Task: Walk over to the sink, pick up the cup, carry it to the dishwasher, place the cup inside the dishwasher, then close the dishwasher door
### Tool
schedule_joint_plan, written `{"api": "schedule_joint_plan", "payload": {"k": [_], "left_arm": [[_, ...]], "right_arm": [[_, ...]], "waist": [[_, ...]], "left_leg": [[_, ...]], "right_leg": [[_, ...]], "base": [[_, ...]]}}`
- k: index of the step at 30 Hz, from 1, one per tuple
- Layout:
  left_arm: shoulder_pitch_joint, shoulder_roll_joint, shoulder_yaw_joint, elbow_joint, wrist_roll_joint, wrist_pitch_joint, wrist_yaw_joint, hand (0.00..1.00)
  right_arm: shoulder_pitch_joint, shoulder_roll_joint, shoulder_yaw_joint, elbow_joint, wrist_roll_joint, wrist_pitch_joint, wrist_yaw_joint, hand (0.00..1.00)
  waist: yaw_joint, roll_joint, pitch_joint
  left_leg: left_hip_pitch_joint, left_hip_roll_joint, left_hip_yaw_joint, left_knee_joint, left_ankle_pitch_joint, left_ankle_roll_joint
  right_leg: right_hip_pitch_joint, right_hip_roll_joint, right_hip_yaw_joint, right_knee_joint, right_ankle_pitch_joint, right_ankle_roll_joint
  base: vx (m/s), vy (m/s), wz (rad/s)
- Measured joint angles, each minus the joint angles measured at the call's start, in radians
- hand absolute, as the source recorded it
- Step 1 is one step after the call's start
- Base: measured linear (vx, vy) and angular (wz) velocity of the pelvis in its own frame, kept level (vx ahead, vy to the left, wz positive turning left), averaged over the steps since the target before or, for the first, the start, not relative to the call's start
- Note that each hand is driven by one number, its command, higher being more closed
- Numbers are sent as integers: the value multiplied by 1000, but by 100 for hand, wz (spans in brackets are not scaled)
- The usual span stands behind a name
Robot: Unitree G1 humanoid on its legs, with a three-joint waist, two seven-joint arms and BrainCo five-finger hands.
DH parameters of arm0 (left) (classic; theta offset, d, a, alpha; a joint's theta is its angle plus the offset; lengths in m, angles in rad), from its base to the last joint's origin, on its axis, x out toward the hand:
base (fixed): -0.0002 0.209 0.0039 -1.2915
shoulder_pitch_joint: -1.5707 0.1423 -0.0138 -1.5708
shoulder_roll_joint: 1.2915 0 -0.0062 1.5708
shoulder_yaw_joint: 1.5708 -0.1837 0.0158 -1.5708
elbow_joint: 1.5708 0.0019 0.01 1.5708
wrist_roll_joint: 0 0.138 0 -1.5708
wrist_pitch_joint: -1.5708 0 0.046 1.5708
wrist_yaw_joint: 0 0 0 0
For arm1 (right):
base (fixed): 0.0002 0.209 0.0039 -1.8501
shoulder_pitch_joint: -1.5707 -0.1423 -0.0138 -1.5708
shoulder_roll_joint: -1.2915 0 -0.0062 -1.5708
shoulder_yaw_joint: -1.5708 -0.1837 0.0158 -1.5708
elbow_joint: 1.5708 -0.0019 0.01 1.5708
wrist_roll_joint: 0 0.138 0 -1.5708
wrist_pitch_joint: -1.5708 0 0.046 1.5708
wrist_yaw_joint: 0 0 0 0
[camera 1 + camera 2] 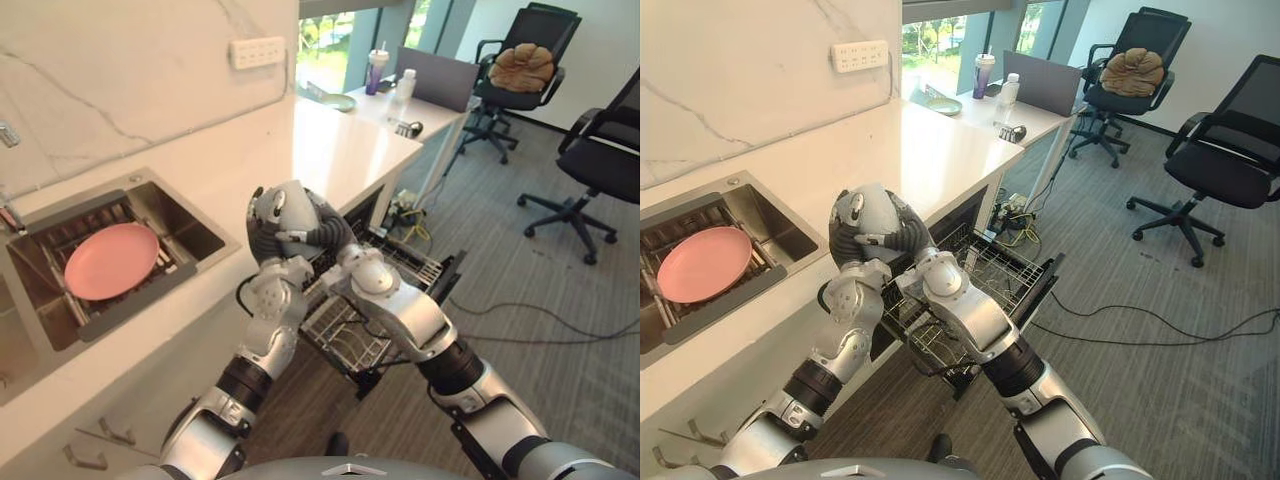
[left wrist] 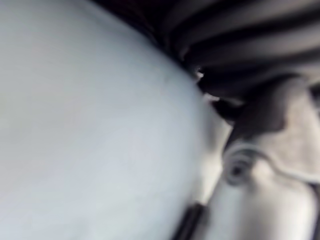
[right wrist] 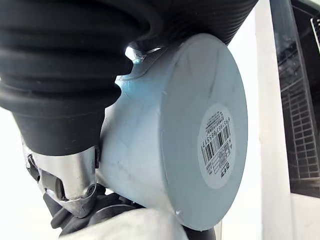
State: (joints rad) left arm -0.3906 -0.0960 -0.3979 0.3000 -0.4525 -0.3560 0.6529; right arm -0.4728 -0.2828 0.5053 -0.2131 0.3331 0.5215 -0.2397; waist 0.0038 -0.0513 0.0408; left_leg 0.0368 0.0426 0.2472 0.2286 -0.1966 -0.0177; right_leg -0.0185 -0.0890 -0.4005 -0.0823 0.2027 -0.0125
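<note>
Left hand (image 1: 268, 222) and right hand (image 1: 325, 235) press together above the open dishwasher's rack (image 1: 345, 335), beside the surface (image 1: 330, 150) edge. Between them lies the pale blue cup (image 3: 170, 130), base outward. Which hand clasps it I cannot tell.

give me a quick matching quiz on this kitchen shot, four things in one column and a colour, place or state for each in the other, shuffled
Things:
1. plate
2. cup
3. dishwasher rack
4. cushion

Descriptions:
a. brown, lying on the office chair
b. wire, pulled out
c. pink, resting over the sink
d. pale blue, barcode sticker on its base

Pairs: 1-c, 2-d, 3-b, 4-a
</note>
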Motion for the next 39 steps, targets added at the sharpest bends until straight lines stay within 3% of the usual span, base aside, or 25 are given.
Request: {"api": "schedule_joint_plan", "payload": {"k": [2, 3, 9, 15, 22, 27, 33, 39], "left_arm": [[0, 6, 0, -30, 44, 14, 0, 100], [0, 21, 0, -58, 80, 25, 0, 0], [0, 47, -24, -129, 218, 89, -6, 0], [-1, 135, -86, -135, 331, 122, -53, 0], [-2, 233, -133, -156, 585, 223, -57, 0], [-10, 321, -172, -112, 795, 315, -138, 0], [-10, 342, -198, -117, 829, 327, -164, 0], [-11, 289, -198, -167, 869, 325, -180, 0]], "right_arm": [[2, -12, -2, -20, 28, -20, -12, 100], [4, -12, -7, -38, 42, -30, -13, 100], [31, -68, -17, -86, 178, -106, -34, 100], [77, -106, -30, -86, 352, -169, -37, 100], [116, -113, -49, -71, 457, -191, -31, 100], [146, -58, -58, 92, 591, -218, 23, 100], [190, -11, -85, 141, 642, -240, 52, 100], [233, 94, -128, 157, 648, -402, 34, 100]], "waist": [[3, 2, 1], [4, 3, 1], [9, 9, 2], [5, 22, 1], [-7, 36, 9], [-17, 44, 14], [-26, 59, 30], [-38, 59, 39]], "left_leg": [[0, -1, 0, 1, 0, 0], [-2, -1, 0, 1, 0, 0], [-19, 0, -7, 2, 0, -2], [-32, -2, -7, 4, 1, -3], [-43, -9, -6, 9, 1, -1], [-17, -21, -17, -59, 34, 16], [3, -27, -28, -115, 65, 14], [11, -29, -20, -122, 73, 23]], "right_leg": [[0, -1, 0, 0, 0, 0], [0, -1, 0, 0, -2, -2], [-4, -3, -9, 0, -17, -5], [-15, -8, -14, 0, -15, -1], [-21, -15, -15, 0, -1, 7], [-20, -18, -20, -7, -1, 8], [-21, -18, -28, -7, -3, 7], [-21, -17, -20, -7, -5, 12]], "base": [[-20, 63, 3], [-23, 58, 0], [-33, 42, 6], [-3, 56, 3], [0, 73, 2], [-2, 49, 7], [28, 26, 4], [16, 41, -3]]}}
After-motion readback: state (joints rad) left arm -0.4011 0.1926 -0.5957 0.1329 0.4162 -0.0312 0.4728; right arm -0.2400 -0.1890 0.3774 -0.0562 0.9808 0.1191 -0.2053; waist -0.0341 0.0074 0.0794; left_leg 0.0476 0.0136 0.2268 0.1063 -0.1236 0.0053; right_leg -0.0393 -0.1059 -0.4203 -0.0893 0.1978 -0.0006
